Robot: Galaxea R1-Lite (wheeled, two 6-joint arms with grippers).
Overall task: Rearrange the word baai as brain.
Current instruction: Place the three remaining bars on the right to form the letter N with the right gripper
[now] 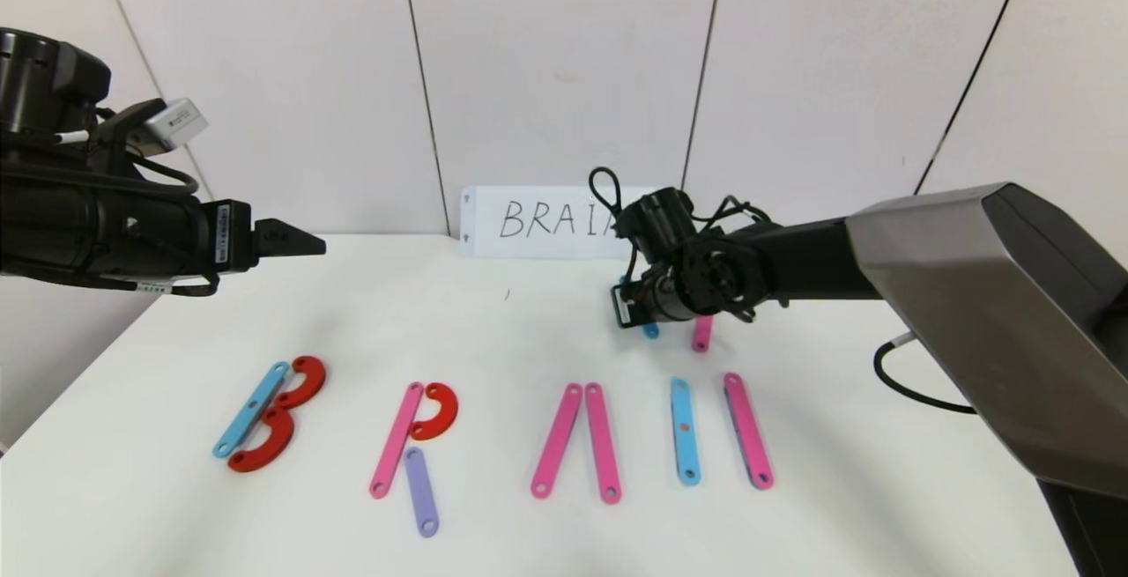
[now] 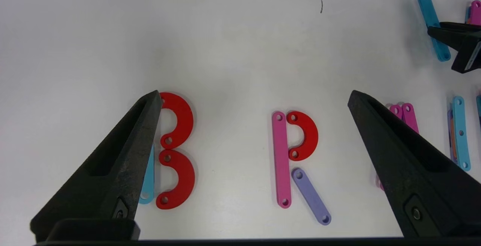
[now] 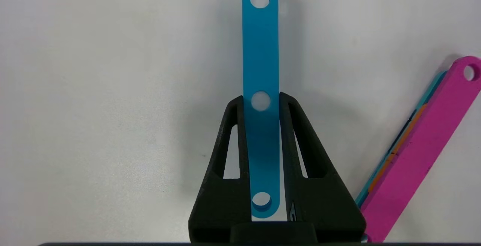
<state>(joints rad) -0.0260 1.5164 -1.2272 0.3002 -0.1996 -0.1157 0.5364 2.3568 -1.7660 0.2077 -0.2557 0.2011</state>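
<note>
The unfinished word brain is a row of flat-piece letters on the white table. A blue bar with two red C pieces (image 1: pixel 280 414) makes a B. A pink bar, red C (image 2: pixel 304 135) and purple bar (image 1: pixel 421 491) make an R. Two pink bars (image 1: pixel 577 440) lean together, followed by a blue bar (image 1: pixel 685 429) and a pink bar (image 1: pixel 749 430). Behind the row, my right gripper (image 3: pixel 260 99) is shut on the sides of another blue bar (image 3: pixel 260 47), also seen from the left wrist as this blue bar (image 2: pixel 434 24). My left gripper (image 2: pixel 253 94) hangs open above the B and R.
A white card (image 1: pixel 546 220) with handwritten BRAIN leans on the back wall, partly hidden by the right arm. A pink bar (image 3: pixel 424 144) lies over a blue-and-orange piece just beside the right gripper. The left arm (image 1: pixel 106 225) is held high at the left.
</note>
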